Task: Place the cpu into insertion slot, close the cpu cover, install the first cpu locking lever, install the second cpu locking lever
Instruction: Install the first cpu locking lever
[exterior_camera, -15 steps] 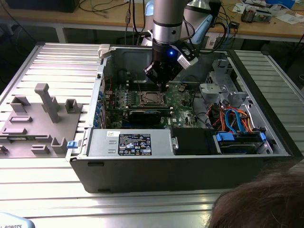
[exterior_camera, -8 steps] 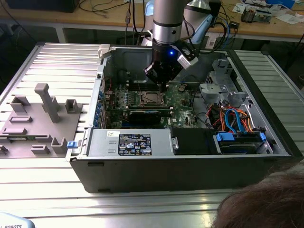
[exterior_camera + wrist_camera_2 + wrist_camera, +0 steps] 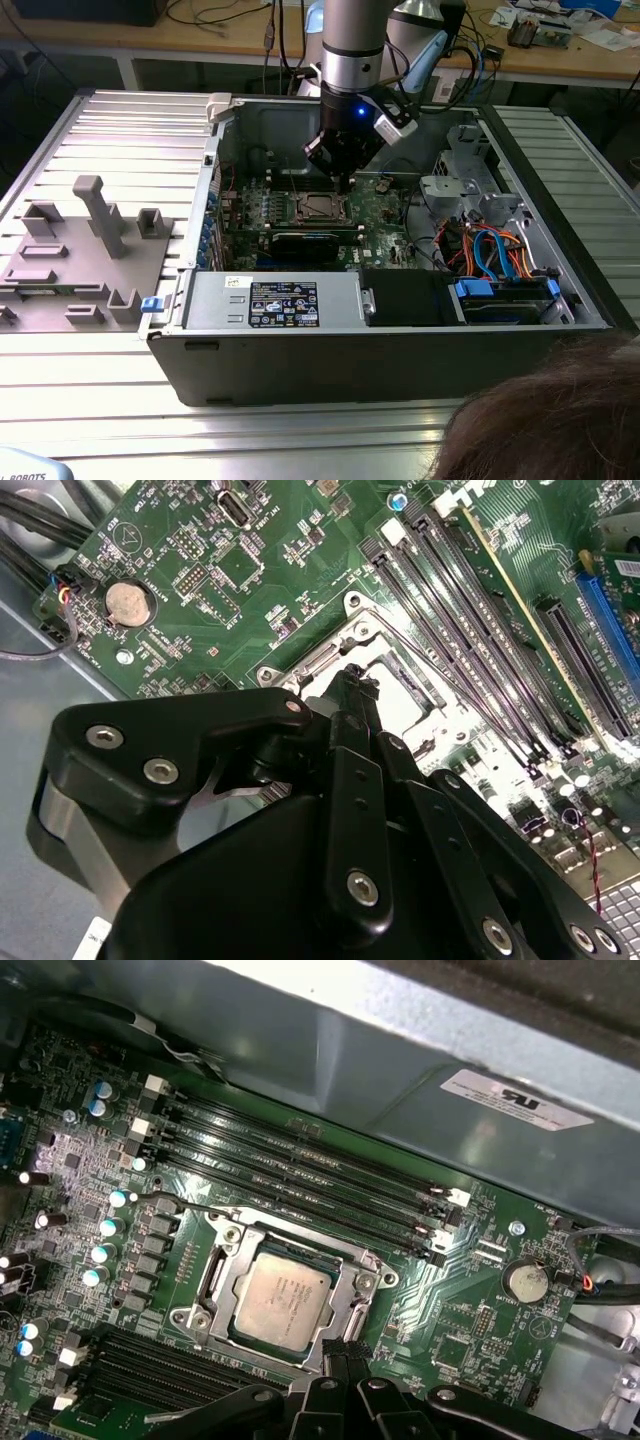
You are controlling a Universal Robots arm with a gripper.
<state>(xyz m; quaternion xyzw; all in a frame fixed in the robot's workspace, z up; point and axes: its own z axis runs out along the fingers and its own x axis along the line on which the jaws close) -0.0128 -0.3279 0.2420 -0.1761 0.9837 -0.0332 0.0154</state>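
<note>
One robot arm point(image 3: 352, 45) carries one tool point(image 3: 343, 180) – its black linkage fills the foreground in both wrist views. One open computer case point(image 3: 300, 350) lies on one slatted worktop point(image 3: 120, 120), holding one green motherboard point(image 3: 470, 1310). On that board sit one insertion slot point(image 3: 215, 1280) with one cpu point(image 3: 283, 1296) in it, one cpu cover point(image 3: 352, 1260) framing the chip, and one round coin battery point(image 3: 525, 1280). The first wrist view shows four long memory slots point(image 3: 300, 1175) in a row – plus five small blue-topped capacitors point(image 3: 112, 1225) in a line beside the socket. One grey fixture tray point(image 3: 80, 260) lies at the exterior view's left. One person's head of hair point(image 3: 560, 420) shows in the corner.
</note>
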